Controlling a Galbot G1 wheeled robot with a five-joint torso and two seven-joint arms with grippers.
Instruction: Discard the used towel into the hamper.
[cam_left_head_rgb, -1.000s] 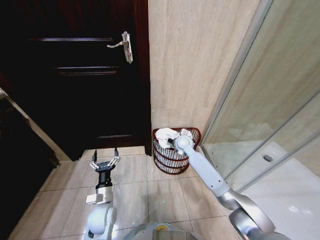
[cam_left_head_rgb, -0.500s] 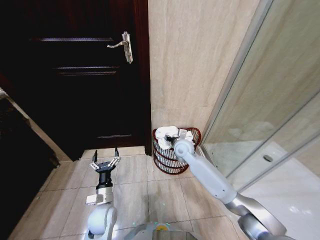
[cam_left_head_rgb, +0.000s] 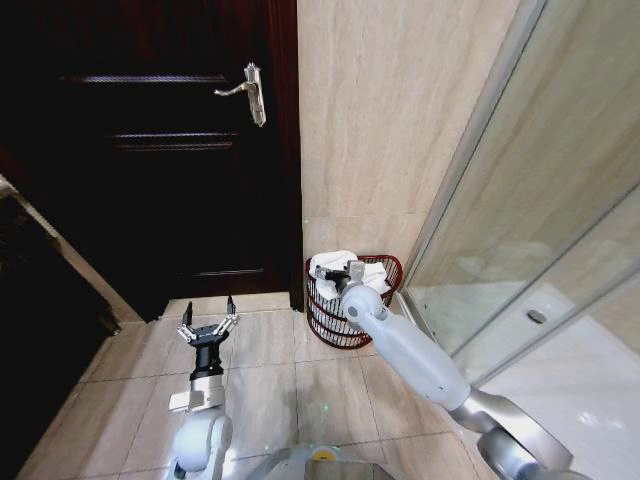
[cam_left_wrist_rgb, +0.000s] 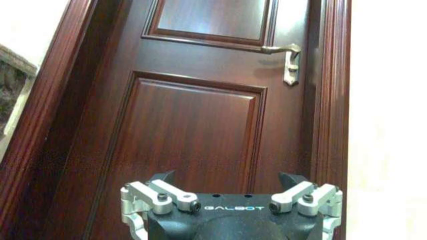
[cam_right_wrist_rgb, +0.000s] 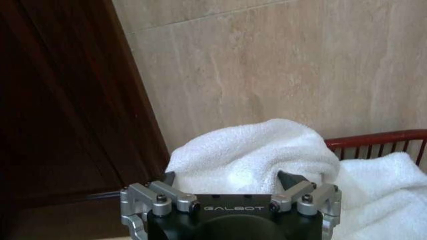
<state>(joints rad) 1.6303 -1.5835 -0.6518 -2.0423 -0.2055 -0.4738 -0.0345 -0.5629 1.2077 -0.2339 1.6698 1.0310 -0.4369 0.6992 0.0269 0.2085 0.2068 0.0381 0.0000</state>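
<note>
The hamper (cam_left_head_rgb: 328, 325), a round reddish-brown open-weave basket, stands on the floor against the tiled wall, between the door and the glass shower partition. The white towel (cam_left_head_rgb: 330, 265) lies bunched in its top, partly above the rim. My right gripper (cam_left_head_rgb: 346, 273) hovers over the hamper's near rim, open, with the towel (cam_right_wrist_rgb: 260, 150) just ahead of its fingers and the red rim (cam_right_wrist_rgb: 380, 137) beyond it. My left gripper (cam_left_head_rgb: 206, 320) is parked low over the floor tiles to the left, open and pointing at the door (cam_left_wrist_rgb: 200, 125).
A dark wooden door (cam_left_head_rgb: 150, 150) with a metal lever handle (cam_left_head_rgb: 245, 92) stands left of the hamper. A beige tiled wall (cam_left_head_rgb: 380, 120) rises behind it. A glass shower partition (cam_left_head_rgb: 540, 230) runs along the right. Floor tiles lie open in front of the hamper.
My right arm has risen a little over the hamper, its gripper opening. The towel stays in the hamper. The left arm has barely moved.
</note>
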